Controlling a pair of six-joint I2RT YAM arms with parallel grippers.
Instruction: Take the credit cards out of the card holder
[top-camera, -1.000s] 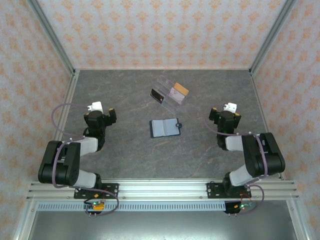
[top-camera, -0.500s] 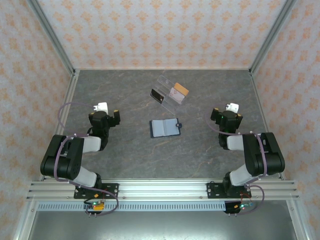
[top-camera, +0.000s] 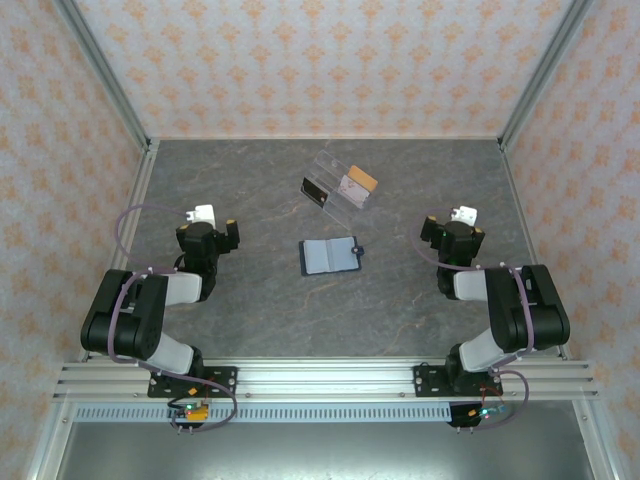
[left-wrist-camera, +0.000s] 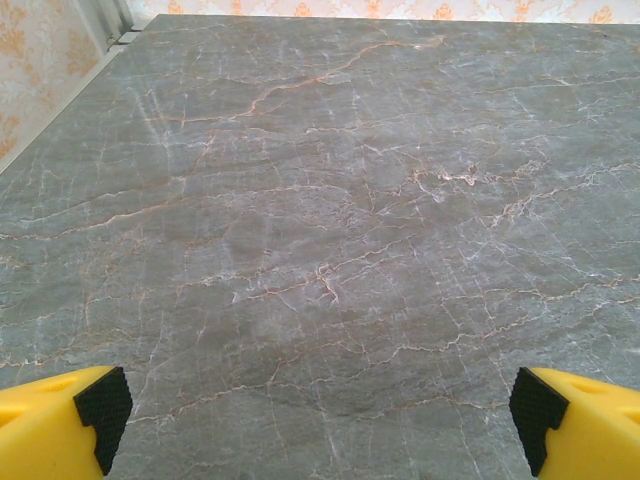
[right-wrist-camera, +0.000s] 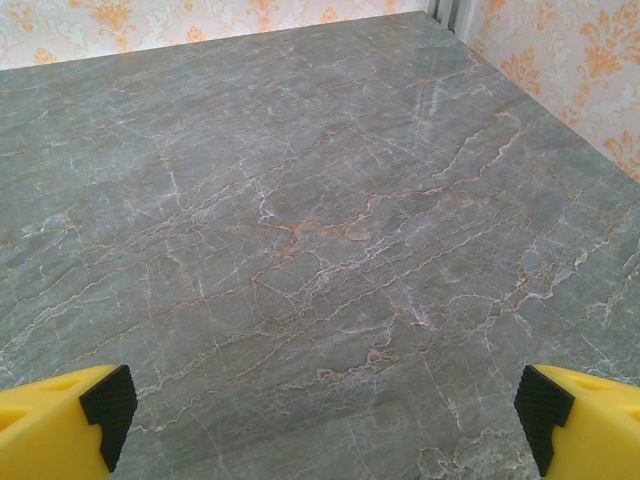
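Note:
The navy card holder (top-camera: 330, 256) lies open and flat at the table's middle, its grey-blue pockets facing up and its clasp tab pointing right. Behind it stands a clear acrylic box (top-camera: 340, 184) with credit cards (top-camera: 363, 180) upright in it: a black one, a whitish one and an orange-tan one. My left gripper (top-camera: 212, 224) hovers well left of the holder; it is open (left-wrist-camera: 320, 425) over bare marble. My right gripper (top-camera: 451, 224) sits well to the holder's right, also open (right-wrist-camera: 320, 420) with nothing between its fingers.
The grey marbled tabletop (top-camera: 260, 310) is bounded by patterned walls and aluminium corner posts (top-camera: 100, 70). A metal rail (top-camera: 320, 378) with both arm bases runs along the near edge.
The left arm has folded in and its gripper has shifted slightly right. The right gripper has barely moved. Holder, box and cards are where they were.

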